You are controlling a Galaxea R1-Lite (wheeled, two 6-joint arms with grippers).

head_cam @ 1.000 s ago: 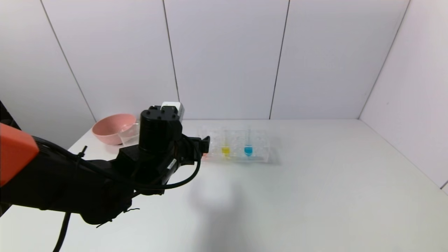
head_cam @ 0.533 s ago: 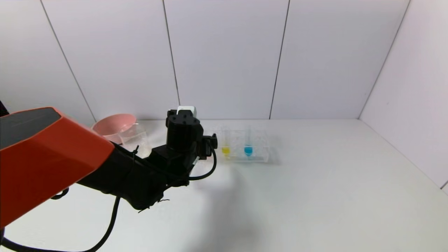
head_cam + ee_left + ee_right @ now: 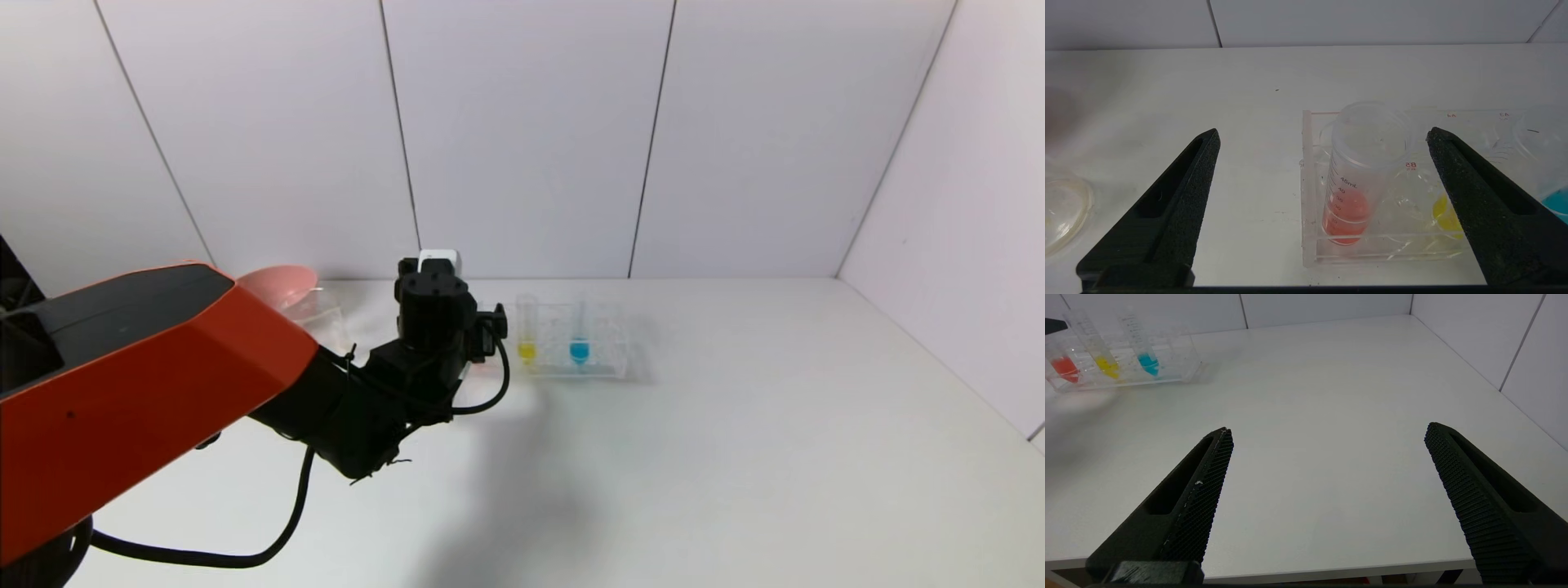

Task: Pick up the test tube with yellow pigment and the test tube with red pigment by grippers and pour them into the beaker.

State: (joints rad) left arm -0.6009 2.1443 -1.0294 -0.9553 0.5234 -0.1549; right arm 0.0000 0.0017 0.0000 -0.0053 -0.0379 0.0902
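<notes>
While the left gripper (image 3: 1323,139) gapes wide around the test tube with red pigment (image 3: 1361,171), right gripper (image 3: 1327,435) hangs wide

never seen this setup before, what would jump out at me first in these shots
The big orange-shelled left arm fills the head view's left side, its open black left claw lined up on the slim clear tube of red-orange liquid at the end of the clear plastic rack. Beside it in the rack glow the tube with yellow liquid and the tube with blue liquid. The right claw hangs open over bare white table.
</notes>
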